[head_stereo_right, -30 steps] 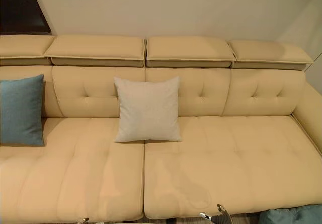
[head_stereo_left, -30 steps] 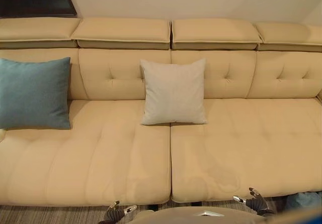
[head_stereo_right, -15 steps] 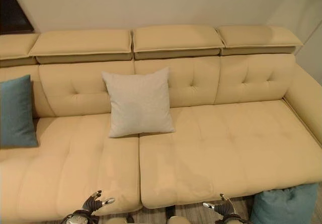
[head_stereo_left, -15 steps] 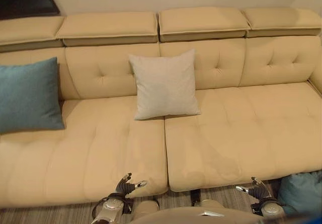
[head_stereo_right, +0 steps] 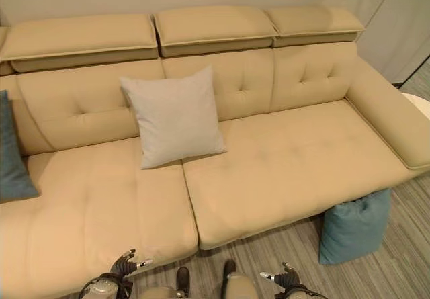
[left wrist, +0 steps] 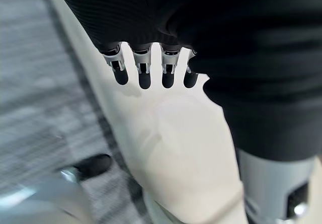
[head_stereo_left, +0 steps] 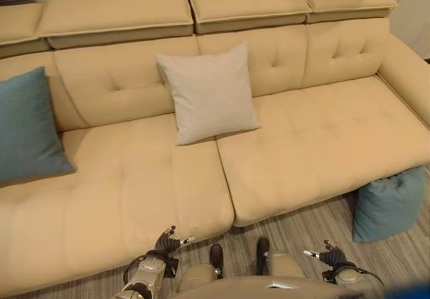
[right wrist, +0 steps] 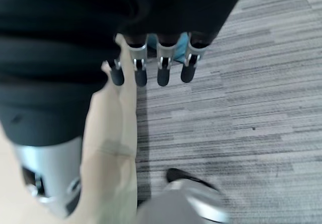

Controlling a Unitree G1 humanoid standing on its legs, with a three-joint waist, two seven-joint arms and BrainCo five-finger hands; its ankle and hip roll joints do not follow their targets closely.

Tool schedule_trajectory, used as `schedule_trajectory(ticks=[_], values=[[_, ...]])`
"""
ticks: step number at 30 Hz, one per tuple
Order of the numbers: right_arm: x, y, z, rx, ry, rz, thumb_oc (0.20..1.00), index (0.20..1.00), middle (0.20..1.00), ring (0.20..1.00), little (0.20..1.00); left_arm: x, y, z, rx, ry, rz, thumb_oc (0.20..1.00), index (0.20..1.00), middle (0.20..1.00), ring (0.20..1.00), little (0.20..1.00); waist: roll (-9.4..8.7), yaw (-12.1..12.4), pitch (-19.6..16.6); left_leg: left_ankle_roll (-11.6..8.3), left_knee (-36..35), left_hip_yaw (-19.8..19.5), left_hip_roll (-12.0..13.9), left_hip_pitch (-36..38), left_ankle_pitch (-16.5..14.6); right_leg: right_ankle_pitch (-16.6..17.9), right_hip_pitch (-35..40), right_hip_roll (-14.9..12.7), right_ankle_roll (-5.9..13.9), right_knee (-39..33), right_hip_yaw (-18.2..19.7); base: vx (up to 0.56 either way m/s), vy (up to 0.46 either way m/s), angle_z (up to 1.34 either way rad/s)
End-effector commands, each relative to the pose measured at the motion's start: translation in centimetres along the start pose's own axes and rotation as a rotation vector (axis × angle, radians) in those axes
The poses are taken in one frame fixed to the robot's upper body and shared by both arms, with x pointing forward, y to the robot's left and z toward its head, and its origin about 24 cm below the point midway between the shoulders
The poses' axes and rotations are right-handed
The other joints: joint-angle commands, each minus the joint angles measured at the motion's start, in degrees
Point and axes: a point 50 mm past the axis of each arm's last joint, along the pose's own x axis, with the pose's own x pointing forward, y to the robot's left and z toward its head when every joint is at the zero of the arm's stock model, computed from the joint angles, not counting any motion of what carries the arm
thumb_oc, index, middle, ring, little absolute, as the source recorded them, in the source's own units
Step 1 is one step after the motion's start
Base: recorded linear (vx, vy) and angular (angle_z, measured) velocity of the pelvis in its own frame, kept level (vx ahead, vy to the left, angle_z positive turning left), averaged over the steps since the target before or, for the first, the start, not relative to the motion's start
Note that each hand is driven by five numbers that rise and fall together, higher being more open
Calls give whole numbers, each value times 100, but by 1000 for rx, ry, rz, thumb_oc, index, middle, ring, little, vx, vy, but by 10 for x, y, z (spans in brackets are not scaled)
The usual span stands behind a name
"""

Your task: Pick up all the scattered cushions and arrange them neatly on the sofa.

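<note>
left hand [head_stereo_left: 164, 244]: fingers relaxed, empty, at cream leather sofa [head_stereo_left: 134, 191] front edge | right hand [head_stereo_left: 328, 256]: fingers loosely extended, empty | teal square fabric cushion [head_stereo_left: 388, 203]: on striped grey floor [head_stereo_right: 282, 248], beyond right fingers, against sofa | pale grey cushion [head_stereo_left: 207, 92], teal cushion [head_stereo_left: 27, 127]: on sofa

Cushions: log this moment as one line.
teal cushion on floor against sofa | grey cushion, second teal cushion on sofa | left hand, right hand open, empty

Teal cushion [head_stereo_right: 354, 226] on floor, against sofa [head_stereo_right: 295, 158].
</note>
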Motion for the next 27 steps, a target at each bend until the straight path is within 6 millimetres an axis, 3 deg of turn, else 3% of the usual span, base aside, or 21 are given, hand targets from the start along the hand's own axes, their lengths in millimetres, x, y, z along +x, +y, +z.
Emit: schedule_trajectory(ticks=[1, 8, 12, 14, 16, 18, 20, 23, 24, 25, 26, 27], values=[[1, -8, 8, 8, -47, -28, 1000, 1000, 1000, 1000, 1000, 0, 8, 2, 20, -12, 35, 1000, 1000, 1000, 1000, 1000, -320, 157, -260, -703, 6, -444, -114, 135, -492, 282, 457, 32, -80, -1130, -344, -27, -79, -42], [2, -10, 13, 74, -62, -40, 1000, 1000, 1000, 1000, 1000, 0, 2, -1, 41, 5, 22, 1000, 1000, 1000, 1000, 1000, -304, -29, -309, -837, -91, -353, 4, 247, -423, 352, 594, 233, -164, -1594, -124, -9, -82, -5], [1, -7, 9, 97, -54, -37, 1000, 1000, 1000, 1000, 1000, 2, -5, 5, 48, -14, 2, 1000, 1000, 1000, 1000, 1000, -373, -113, -169, -880, 640, -316, 27, 96, -648, 375, 707, 302, -287, -1712, 59, -42, -76, 8], [1, -9, 7, 81, -37, -44, 1000, 1000, 1000, 1000, 1000, 3, -10, 12, 33, -30, -5, 1000, 1000, 1000, 1000, 1000, -417, -68, -63, -929, 1155, -719, -88, -122, -786, 437, 652, 313, -333, -1703, 299, -103, 9, -24], [2, -13, 6, 73, -30, -61, 1000, 1000, 1000, 1000, 1000, 4, -15, 21, 11, -60, -14, 1000, 1000, 1000, 1000, 1000, -414, -9, -43, -932, 1194, -1388, -251, -209, -857, 476, 591, 350, -325, -1684, 577, -76, 66, -101], [2, -16, 6, 58, -22, -67, 1000, 1000, 1000, 1000, 1000, 4, -17, 25, 3, -78, -15, 1000, 1000, 1000, 1000, 1000, -384, 26, -56, -896, 1186, -1820, -356, -238, -902, 500, 491, 356, -311, -1617, 811, -34, 119, -119], [3, -21, 4, 50, -13, -83, 1000, 1000, 1000, 1000, 1000, 5, -18, 24, 28, -71, -15, 1000, 1000, 1000, 1000, 1000, -291, -41, -72, -837, 923, -1898, -352, -109, -866, 554, 329, 367, -252, -1564, 959, -81, 242, -79], [3, -22, 1, 58, 8, -91, 1000, 1000, 1000, 1000, 1000, 5, -14, 23, 69, -64, -6, 1000, 1000, 1000, 1000, 1000, -260, -156, 9, -731, 527, -1628, -369, -19, -697, 933, -171, 243, 9, -1538, 1193, -187, 307, -111], [3, -18, 3, 47, 6, -80, 1000, 1000, 1000, 1000, 1000, 5, -10, 23, 77, -62, 5, 1000, 1000, 1000, 1000, 1000, -260, -138, 105, -680, 402, -1423, -370, -17, -634, 1064, -387, 194, 130, -1519, 1188, -161, 214, -134], [3, -18, 3, 47, 6, -80, 1000, 1000, 1000, 1000, 1000, 5, -10, 23, 77, -62, 5, 1000, 1000, 1000, 1000, 1000, -261, -135, 106, -680, 401, -1420, -369, -15, -634, 1065, -387, 195, 130, -1519, 1191, -250, 256, -202], [4, -16, 8, 51, -8, -76, 1000, 1000, 1000, 1000, 1000, 6, -2, 22, 80, -52, 29, 1000, 1000, 1000, 1000, 1000, -224, -67, 240, -639, 352, -1150, -283, -56, -558, 1016, -607, 132, 95, -1264, 839, -327, 256, -190], [4, -15, 11, 48, -24, -78, 1000, 1000, 1000, 1000, 1000, 5, 5, 15, 85, -22, 49, 1000, 1000, 1000, 1000, 1000, -125, 89, 300, -598, 306, -803, -141, -78, -453, 695, -490, -41, -87, -851, -91, -408, 326, -192]])
